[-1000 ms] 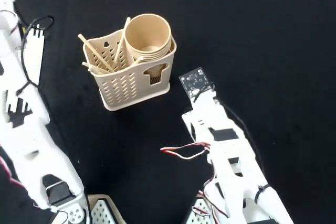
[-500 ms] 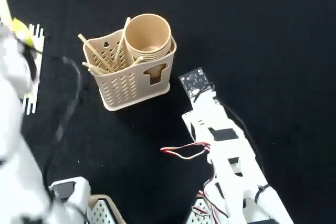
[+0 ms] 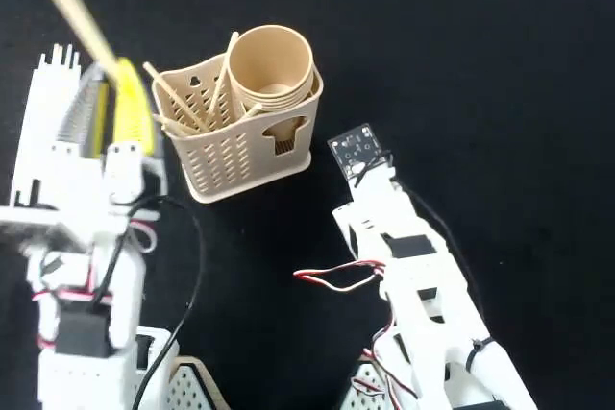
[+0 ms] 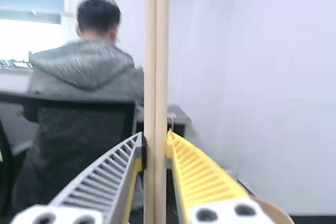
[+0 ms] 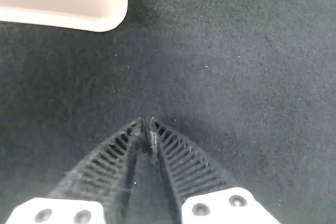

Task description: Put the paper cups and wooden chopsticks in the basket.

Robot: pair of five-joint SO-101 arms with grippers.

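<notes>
Wooden chopsticks (image 4: 150, 51) are clamped in the left gripper (image 4: 156, 141), raised just beside the basket (image 3: 226, 162), likely for dropping in. The right gripper (image 5: 145, 125) is seen closed and empty near the basket.

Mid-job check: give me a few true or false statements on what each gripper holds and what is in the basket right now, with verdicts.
1. The left gripper is shut on the held chopsticks. True.
2. The paper cups lie outside the basket. False: they sit stacked inside it.
3. The right gripper holds a cup. False: it is shut, empty, above the black cloth.
4. The other chopsticks stand in the basket compartment next to the cups. True.
</notes>
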